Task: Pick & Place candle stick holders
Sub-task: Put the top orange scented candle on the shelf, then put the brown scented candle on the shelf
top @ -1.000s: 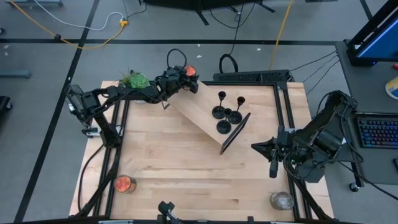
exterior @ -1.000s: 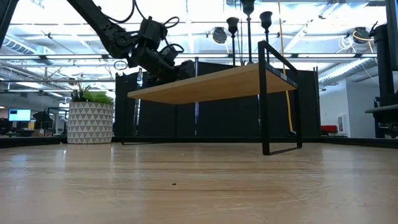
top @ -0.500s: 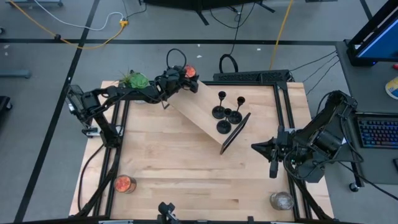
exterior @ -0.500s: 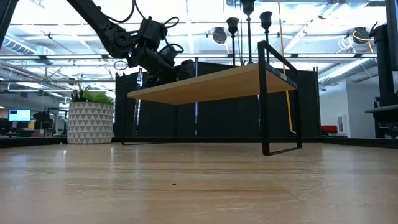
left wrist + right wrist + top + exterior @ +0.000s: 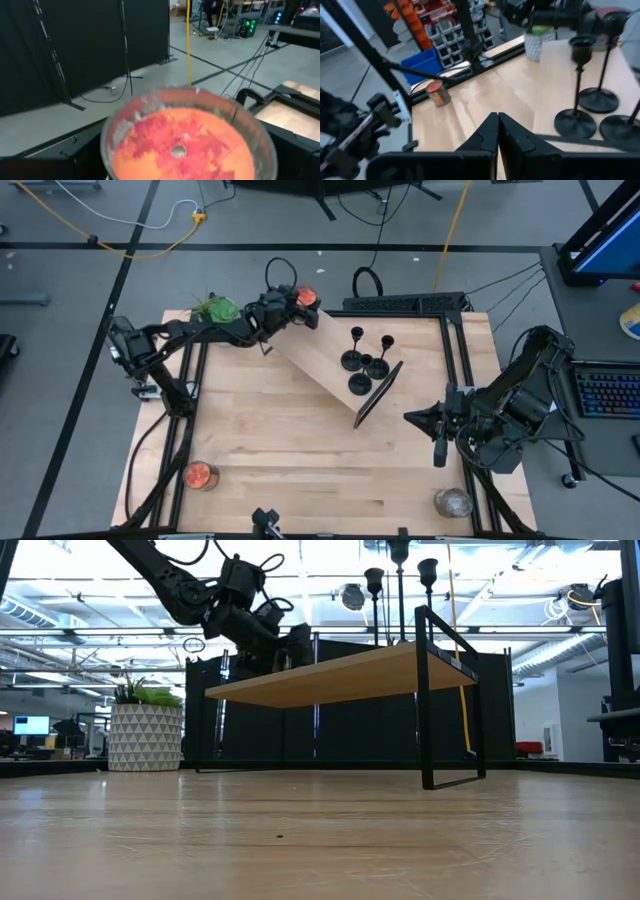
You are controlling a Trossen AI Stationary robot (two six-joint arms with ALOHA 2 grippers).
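Several black candle stick holders stand on their round bases on a raised wooden shelf. Their cup tops show above the shelf in the low view, and they also show in the right wrist view. My left gripper is at the shelf's far left end, high above the table, right beside an orange candle jar. My right gripper is shut and empty at the table's right, pointing toward the shelf.
The shelf stands on black frame legs. A potted plant is at the far left. A second orange jar is at the near left and a clear jar at the near right. Bare tabletop lies in front of the shelf.
My left gripper has gone up a little by the shelf's far left end. My right arm has kept still.
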